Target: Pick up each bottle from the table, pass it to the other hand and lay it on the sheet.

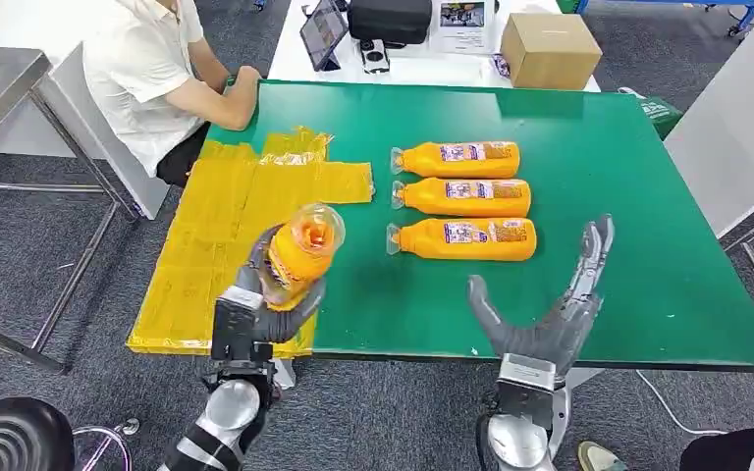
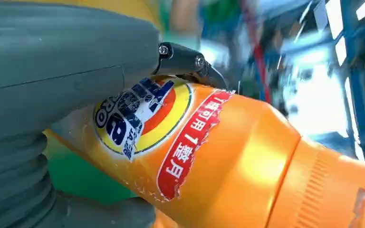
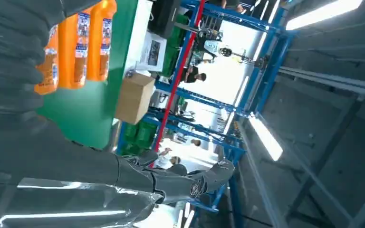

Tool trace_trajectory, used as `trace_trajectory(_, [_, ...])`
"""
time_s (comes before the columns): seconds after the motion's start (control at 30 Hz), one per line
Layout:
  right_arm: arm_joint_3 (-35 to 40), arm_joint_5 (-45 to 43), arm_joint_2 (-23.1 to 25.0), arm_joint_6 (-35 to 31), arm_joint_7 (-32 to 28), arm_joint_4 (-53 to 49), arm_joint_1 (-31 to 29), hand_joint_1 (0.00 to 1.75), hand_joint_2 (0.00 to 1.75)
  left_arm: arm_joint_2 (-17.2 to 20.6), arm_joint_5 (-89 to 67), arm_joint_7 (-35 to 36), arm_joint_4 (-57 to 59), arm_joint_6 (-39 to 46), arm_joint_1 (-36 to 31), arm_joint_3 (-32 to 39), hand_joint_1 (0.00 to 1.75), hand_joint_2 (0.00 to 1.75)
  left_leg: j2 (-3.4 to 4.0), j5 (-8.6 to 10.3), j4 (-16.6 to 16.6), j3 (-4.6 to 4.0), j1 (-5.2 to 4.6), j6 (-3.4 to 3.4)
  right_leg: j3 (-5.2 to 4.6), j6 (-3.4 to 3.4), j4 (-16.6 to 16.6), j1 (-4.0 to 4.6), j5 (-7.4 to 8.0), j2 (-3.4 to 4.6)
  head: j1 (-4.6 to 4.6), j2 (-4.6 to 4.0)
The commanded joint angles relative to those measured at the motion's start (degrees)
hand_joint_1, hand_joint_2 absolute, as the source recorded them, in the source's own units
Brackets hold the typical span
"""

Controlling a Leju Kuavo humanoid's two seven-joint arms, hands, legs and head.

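Note:
My left hand (image 1: 255, 309) grips an orange bottle (image 1: 299, 250) and holds it tilted above the right edge of the yellow sheet (image 1: 211, 221). Up close the bottle (image 2: 218, 156) shows a torn red and yellow label, with my fingers (image 2: 183, 59) wrapped round its body. Three more orange bottles (image 1: 463, 198) lie side by side on the green table (image 1: 599, 196), caps pointing left. My right hand (image 1: 550, 309) is open with fingers spread, near the table's front edge, just below the nearest bottle (image 1: 463, 238). The lying bottles (image 3: 78, 45) show past my right hand (image 3: 171, 180).
A person in a white shirt (image 1: 152, 69) sits at the table's far left corner, forearm on the edge. A cardboard box (image 1: 550, 49), a tablet (image 1: 322, 32) and a black case (image 1: 390, 20) stand on the white table behind. A stool (image 1: 10, 432) is at lower left.

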Motion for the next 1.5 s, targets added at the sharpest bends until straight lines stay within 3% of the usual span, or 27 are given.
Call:
trace_trajectory(0.03, [2.0, -2.06, -0.41, 0.2, -0.18, 8.26, -4.26, 0.0, 1.75, 2.19, -28.23, 11.7, 22.41, 2.33, -12.79, 2.78, 1.75, 1.75, -0.01, 0.03, -0.09, 0.2, 0.03, -0.08, 0.2, -0.1, -0.06, 0.04, 0.01, 0.0, 0.02, 0.0])
trace_trajectory(0.2, [3.05, -6.66, -1.86, 0.2, -0.18, 11.66, -5.25, 0.0, 1.75, 1.6, -41.61, 21.8, 33.57, -5.84, -20.99, 1.06, 1.75, 1.75, -0.09, 0.1, -0.08, 0.26, 0.06, -0.1, 0.29, -0.12, -0.04, 0.06, 0.0, -0.07, 0.02, 0.0])
trace_trajectory(0.5, [2.88, -7.22, -1.93, 0.72, -0.18, 12.51, -5.27, 0.0, 1.75, 0.59, -46.21, 24.8, 37.4, -10.93, -23.43, -0.49, 1.75, 1.75, -0.07, 0.04, -0.05, 0.28, 0.05, -0.1, 0.31, -0.12, 0.03, 0.05, -0.06, -0.05, 0.02, 0.0])
trace_trajectory(0.6, [2.53, -7.74, -1.77, 2.3, 0.01, 13.59, -5.49, 0.0, 1.75, -0.43, -46.44, 25.38, 41.56, -17.54, -25.7, -0.57, 1.75, 1.75, -0.04, 0.08, -0.02, 0.08, 0.04, -0.07, 0.09, -0.07, 0.06, 0.04, -0.01, -0.03, 0.0, 0.0])
trace_trajectory(0.63, [2.48, -7.74, -1.7, 2.59, 0.05, 14.04, -5.58, 0.0, 1.75, -0.74, -46.74, 26.25, 42.86, -18.47, -26.53, -0.54, 1.43, 1.75, -0.05, -0.01, 0.0, 0.32, 0.04, -0.13, 0.31, -0.16, 0.1, 0.05, -0.12, -0.04, 0.0, 0.0])
trace_trajectory(0.67, [2.3, -7.74, -1.46, 2.83, 0.06, 14.62, -5.67, 0.0, 1.75, -1.4, -46.23, 27.0, 44.39, -18.66, -27.34, 0.36, 0.37, 1.75, -0.09, 0.09, -0.01, 0.1, 0.05, -0.08, 0.13, -0.08, 0.04, 0.05, -0.01, -0.07, 0.02, 0.0])
trace_trajectory(0.7, [2.3, -7.74, -1.46, 2.83, 0.06, 14.62, -5.67, 0.0, 1.75, -1.4, -46.23, 27.0, 44.39, -18.66, -27.34, 0.36, 0.37, 1.75, -0.07, 0.06, -0.02, 0.21, 0.06, -0.1, 0.23, -0.12, 0.04, 0.07, -0.04, -0.05, 0.02, 0.0])
trace_trajectory(0.73, [2.21, -7.73, -1.33, 2.89, 0.02, 15.03, -5.68, 0.0, 1.75, -1.81, -45.7, 26.91, 45.35, -19.22, -27.84, 0.87, 0.0, 1.75, -0.06, 0.08, -0.02, 0.16, 0.05, -0.09, 0.16, -0.11, 0.05, 0.05, -0.02, -0.03, 0.0, 0.0])
trace_trajectory(0.9, [0.39, -8.38, -1.04, 3.3, 0.33, 16.23, -5.45, 0.0, 1.75, -3.02, -41.8, 27.84, 49.09, -25.83, -28.92, 3.51, 0.0, 1.75, -0.03, 0.05, -0.05, 0.23, 0.04, -0.09, 0.23, -0.12, 0.05, 0.05, -0.05, -0.01, 0.0, 0.0])
trace_trajectory(1.23, [-1.4, -9.25, -0.71, 4.81, 0.25, 18.06, -5.83, 0.0, 1.75, -3.3, -42.36, 28.29, 50.31, -26.7, -29.68, 2.39, 0.0, 1.75, 0.03, 0.05, -0.06, 0.23, 0.03, -0.09, 0.22, -0.1, 0.03, 0.04, -0.02, 0.04, 0.02, 0.0])
trace_trajectory(1.33, [-2.32, -9.14, -0.52, 5.1, 0.16, 17.77, -5.4, 0.0, 1.75, -3.52, -41.54, 26.28, 47.92, -25.69, -28.69, 2.2, 0.0, 1.75, 0.03, 0.05, -0.04, 0.21, 0.03, -0.08, 0.2, -0.1, 0.05, 0.03, -0.02, 0.05, 0.0, 0.0])
trace_trajectory(1.43, [-3.28, -8.55, -0.61, 4.78, -0.18, 16.87, -4.0, 0.0, 1.75, -3.44, -38.3, 19.81, 38.27, -23.07, -24.34, 0.79, 0.0, 1.75, -0.01, 0.03, -0.06, 0.26, 0.02, -0.08, 0.25, -0.1, 0.05, 0.03, -0.06, 0.01, 0.0, 0.0])
trace_trajectory(1.5, [-3.35, -8.57, -0.83, 4.86, -0.18, 16.06, -3.32, 0.0, 1.75, -3.2, -38.24, 20.85, 35.1, -23.5, -22.85, -0.33, 0.0, 1.75, 0.0, 0.0, -0.07, 0.29, 0.0, -0.09, 0.26, -0.11, 0.07, 0.0, -0.09, 0.02, 0.02, 0.0])
